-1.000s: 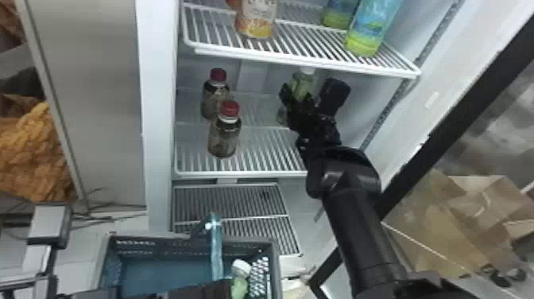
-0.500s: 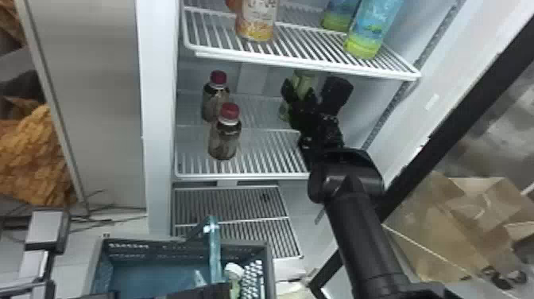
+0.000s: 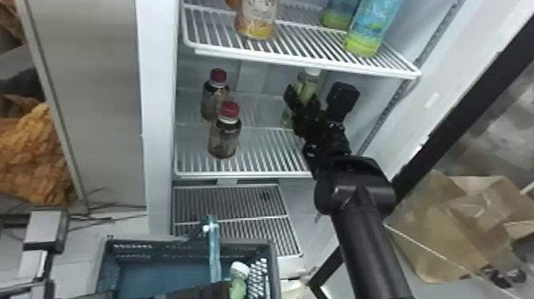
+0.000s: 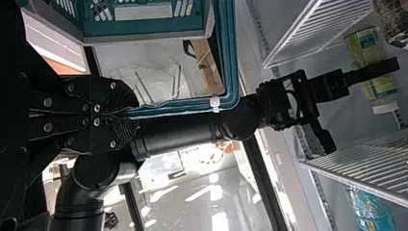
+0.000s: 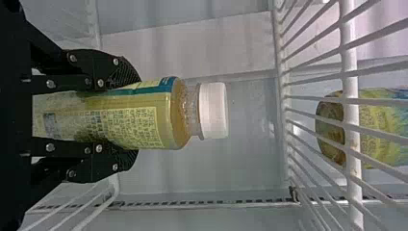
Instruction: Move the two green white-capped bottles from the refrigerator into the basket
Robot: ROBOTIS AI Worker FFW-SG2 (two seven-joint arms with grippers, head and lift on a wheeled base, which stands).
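Right tool (image 3: 304, 102): closed on a green white-capped bottle (image 5: 130, 115), gripping opposite sides
Held bottle: cap up inside the refrigerator (image 3: 157, 119) (lifted or resting, I can't tell)
Second bottle (image 3: 238, 287): in the basket (image 3: 274, 258), cap up
Left tool (image 3: 210, 291): clamped on the blue handle (image 4: 183, 105)
Red-capped bottles (image 3: 225, 137): two, standing on the shelf (image 3: 246, 174)

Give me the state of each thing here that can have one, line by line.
Right gripper, closed on a green bottle
Green bottle, upright, capped
Left gripper, closed on the basket's handle
Handle, raised
Basket, holding a white-capped bottle
Bottle in basket, capped
Two red-capped bottles, upright, capped
Refrigerator door, open
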